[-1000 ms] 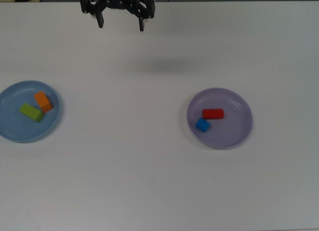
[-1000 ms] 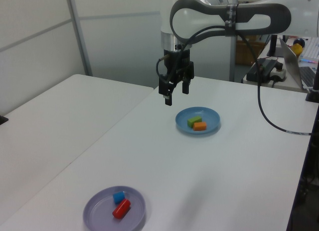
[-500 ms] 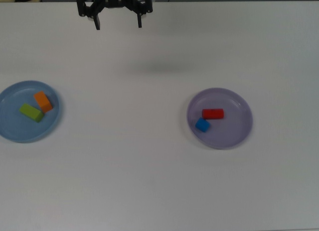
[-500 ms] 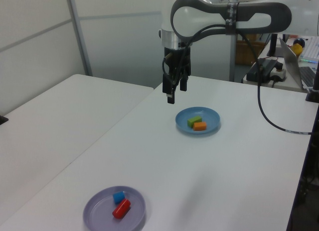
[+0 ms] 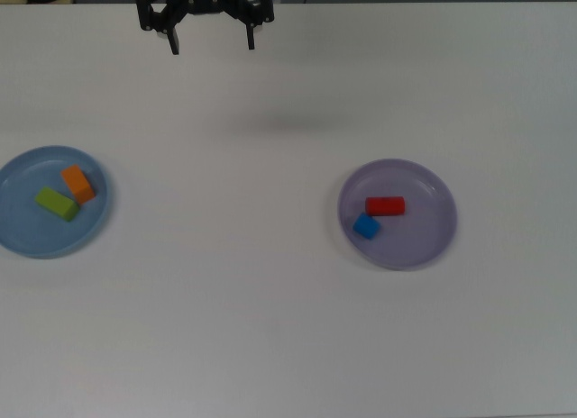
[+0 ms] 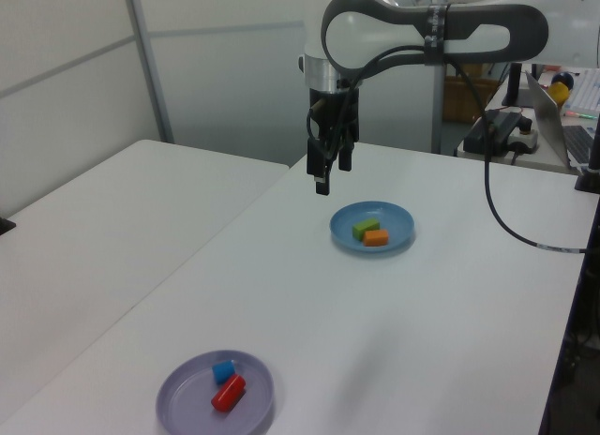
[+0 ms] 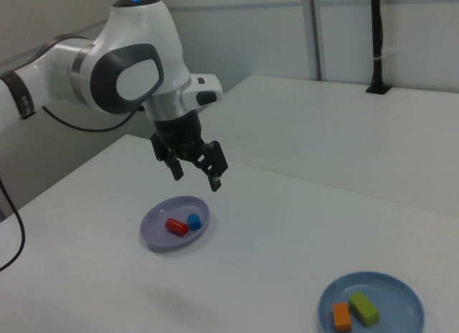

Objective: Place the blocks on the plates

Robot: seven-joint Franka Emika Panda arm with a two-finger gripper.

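The light blue plate [image 5: 27, 233] at the top view's left holds the orange block [image 5: 78, 183] and the green block [image 5: 57, 204] side by side. The lavender plate [image 5: 424, 238] at the top view's right holds the red block [image 5: 385, 205] and the blue cube [image 5: 365, 226]. My gripper [image 5: 212, 45] hangs high over the table's far edge, open, with nothing between its fingers, far from both plates. The left view shows the same gripper [image 6: 324, 177] above and behind the blue plate [image 6: 394, 231]. In the right view, the gripper [image 7: 196, 179] only looks to be above the lavender plate [image 7: 154, 236].
A white table [image 5: 270, 319] carries both plates. A second white table [image 6: 103, 210] stands beside it in the left view. Cables and a laptop [image 6: 553, 116] sit beyond the table's far right in the left view.
The gripper has drifted slightly toward the top view's left and turned about its vertical axis. The blocks and plates have not moved.
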